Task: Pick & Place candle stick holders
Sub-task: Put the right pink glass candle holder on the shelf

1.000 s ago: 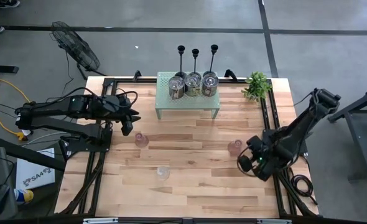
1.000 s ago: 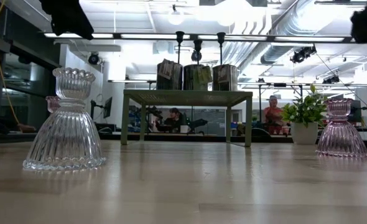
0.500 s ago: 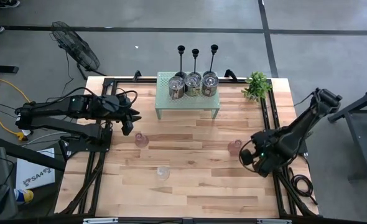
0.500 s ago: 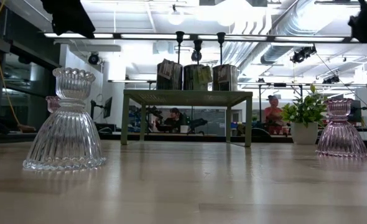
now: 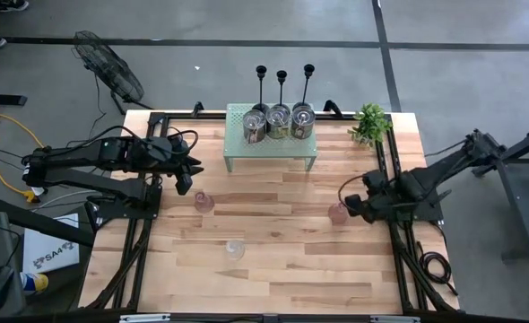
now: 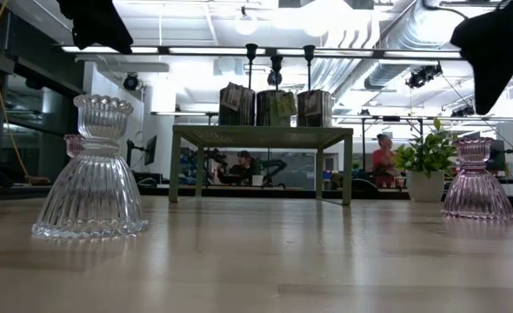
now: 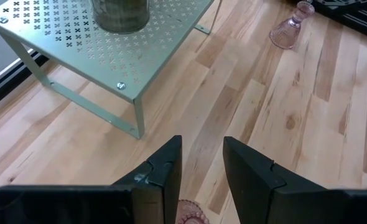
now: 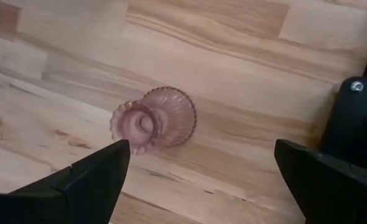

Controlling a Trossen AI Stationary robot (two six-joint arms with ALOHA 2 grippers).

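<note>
One pink glass holder point(image 8: 155, 119) is standing upright near the table's right edge, just ahead of the right gripper point(image 5: 352, 203), whose jaws are gaping wide, nothing held; left gripper point(image 7: 202, 171) part-open, empty.

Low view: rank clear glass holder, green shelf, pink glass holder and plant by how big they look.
1. green shelf, widest in frame though far back.
2. clear glass holder, nearest the camera, so likely inflated.
3 and 4. pink glass holder and plant look alike; not ranked.
</note>
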